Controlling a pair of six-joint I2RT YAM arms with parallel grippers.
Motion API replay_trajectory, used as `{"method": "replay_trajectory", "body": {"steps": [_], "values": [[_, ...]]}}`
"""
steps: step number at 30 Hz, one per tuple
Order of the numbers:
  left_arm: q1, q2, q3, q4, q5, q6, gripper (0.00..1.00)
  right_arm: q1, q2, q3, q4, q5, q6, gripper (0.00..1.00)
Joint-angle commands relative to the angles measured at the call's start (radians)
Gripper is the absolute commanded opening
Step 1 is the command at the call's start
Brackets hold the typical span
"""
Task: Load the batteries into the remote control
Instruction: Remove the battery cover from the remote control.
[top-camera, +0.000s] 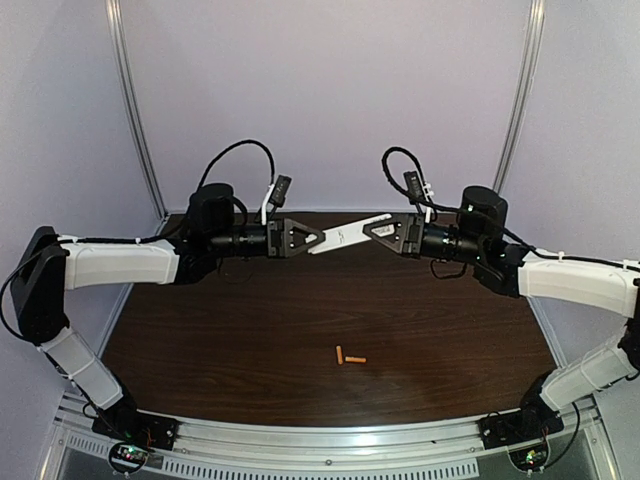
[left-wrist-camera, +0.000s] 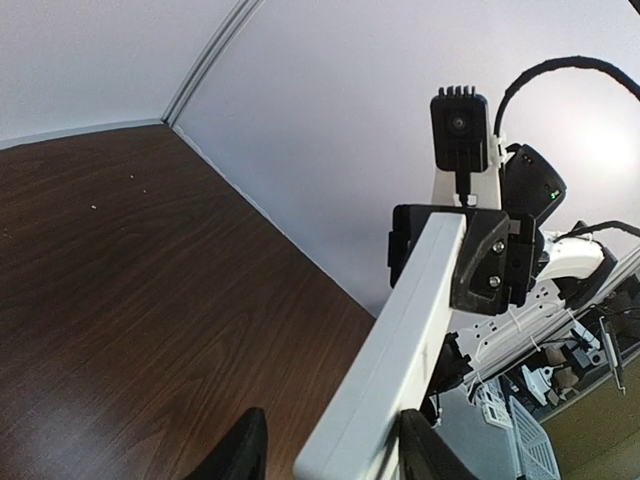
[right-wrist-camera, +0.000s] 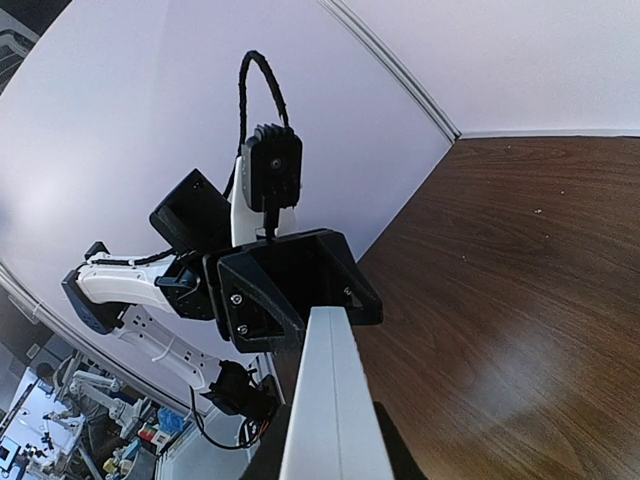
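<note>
While I watched from the overhead view, the remote control hung in the air above the far half of the bench, stretched like a bridge between the two arms. The right gripper was pinching one end of it firmly. The left gripper straddled the other end. In its wrist view one of its fingers stood a little off the white plastic, so I could not tell whether it was clamping or only cradling.

The batteries lay on the bench near the front, well apart from the handset, nearly touching each other at an angle.

I judged the handset light, stiff and smooth-sided, likely to slip or twist if held by one end alone. The long edges near an end seemed the safest hold, leaving the battery bay uncovered. I could not tell which face was up. The cells looked tiny and round, prone to rolling, best pinched across the middle.
</note>
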Motion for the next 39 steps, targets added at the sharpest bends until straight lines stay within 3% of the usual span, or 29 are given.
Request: {"method": "replay_trajectory", "body": {"steps": [1, 6, 11, 23, 25, 28, 39], "values": [[0.004, -0.028, 0.006, -0.024, -0.032, 0.032, 0.43, -0.006, -0.018, -0.014, 0.038, 0.002, 0.017, 0.0], [0.004, -0.03, 0.006, -0.047, -0.035, 0.048, 0.33, -0.011, -0.026, -0.014, 0.031, 0.004, 0.014, 0.0], [0.004, -0.037, -0.001, -0.058, -0.03, 0.058, 0.32, -0.027, -0.043, -0.014, 0.007, 0.014, 0.006, 0.0], [0.005, -0.043, -0.004, -0.057, -0.025, 0.063, 0.18, -0.048, -0.061, -0.015, -0.042, 0.047, -0.013, 0.0], [0.004, -0.041, -0.002, -0.06, -0.025, 0.06, 0.19, -0.05, -0.066, -0.018, -0.044, 0.056, -0.013, 0.0], [0.004, -0.037, -0.002, -0.062, -0.024, 0.06, 0.3, -0.052, -0.067, -0.02, -0.036, 0.05, -0.009, 0.0], [0.004, -0.028, 0.001, -0.08, -0.037, 0.058, 0.35, -0.057, -0.067, -0.03, -0.008, 0.038, 0.011, 0.0]]}}
